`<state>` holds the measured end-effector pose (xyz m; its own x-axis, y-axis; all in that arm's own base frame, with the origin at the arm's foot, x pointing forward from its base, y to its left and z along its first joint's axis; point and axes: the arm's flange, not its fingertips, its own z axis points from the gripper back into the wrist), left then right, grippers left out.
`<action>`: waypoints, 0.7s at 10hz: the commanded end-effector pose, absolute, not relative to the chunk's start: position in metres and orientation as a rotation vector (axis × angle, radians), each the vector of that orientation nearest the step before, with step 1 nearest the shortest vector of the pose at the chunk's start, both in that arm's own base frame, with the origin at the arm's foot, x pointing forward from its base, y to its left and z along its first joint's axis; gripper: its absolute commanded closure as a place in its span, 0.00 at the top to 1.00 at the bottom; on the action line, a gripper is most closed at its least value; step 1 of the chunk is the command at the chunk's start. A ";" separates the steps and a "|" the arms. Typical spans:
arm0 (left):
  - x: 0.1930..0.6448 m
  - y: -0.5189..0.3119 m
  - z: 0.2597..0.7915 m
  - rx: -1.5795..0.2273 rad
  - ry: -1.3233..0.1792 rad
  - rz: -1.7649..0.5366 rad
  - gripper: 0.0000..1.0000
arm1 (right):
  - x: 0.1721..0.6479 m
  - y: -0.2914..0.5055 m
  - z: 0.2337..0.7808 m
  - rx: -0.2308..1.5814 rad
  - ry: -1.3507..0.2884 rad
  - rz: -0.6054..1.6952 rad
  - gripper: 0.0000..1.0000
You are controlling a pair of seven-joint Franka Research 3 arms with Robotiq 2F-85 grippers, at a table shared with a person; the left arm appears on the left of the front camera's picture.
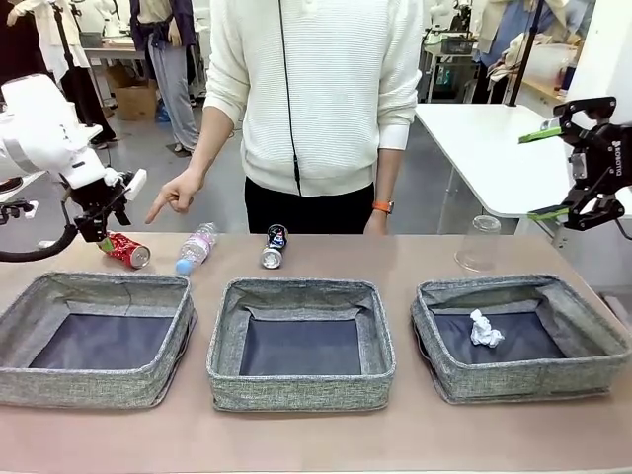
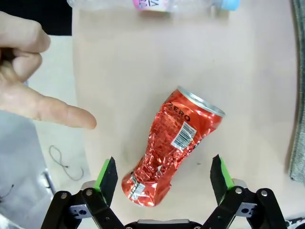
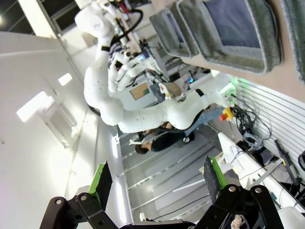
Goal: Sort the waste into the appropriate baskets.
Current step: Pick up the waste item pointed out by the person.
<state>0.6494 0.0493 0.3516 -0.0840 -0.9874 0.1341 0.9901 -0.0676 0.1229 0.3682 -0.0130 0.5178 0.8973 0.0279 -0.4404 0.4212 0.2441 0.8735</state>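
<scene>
Wide open and empty, the left jaws hover astride the dented red aluminium can (image 2: 172, 148) lying on the tan desk (image 2: 257, 71), top toward 1 o'clock. Best to lower straight and pinch its crumpled waist. The person's pointing hand (image 2: 33, 95) crowds 9 o'clock; the clear blue-capped plastic bottle (image 2: 190, 5) lies at 12. Aloft, the right jaws gape empty too.

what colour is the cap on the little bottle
Light blue; the bottle lies on the table, its cap clearest in the front view.

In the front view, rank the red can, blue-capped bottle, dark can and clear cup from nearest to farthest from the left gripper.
1. The red can, just below the left gripper.
2. The blue-capped bottle, just to its right.
3. The dark can, behind the middle basket.
4. The clear cup, far right.
</scene>
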 end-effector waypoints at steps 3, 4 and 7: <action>0.662 0.046 0.337 -0.030 -0.134 -1.633 1.00 | 0.368 -0.012 0.522 1.324 0.412 -0.284 1.00; 0.662 0.045 0.335 -0.039 -0.129 -1.632 1.00 | 0.368 -0.012 0.522 1.324 0.412 -0.284 1.00; 0.662 0.044 0.331 -0.045 -0.095 -1.610 0.40 | 0.368 -0.012 0.522 1.324 0.412 -0.284 1.00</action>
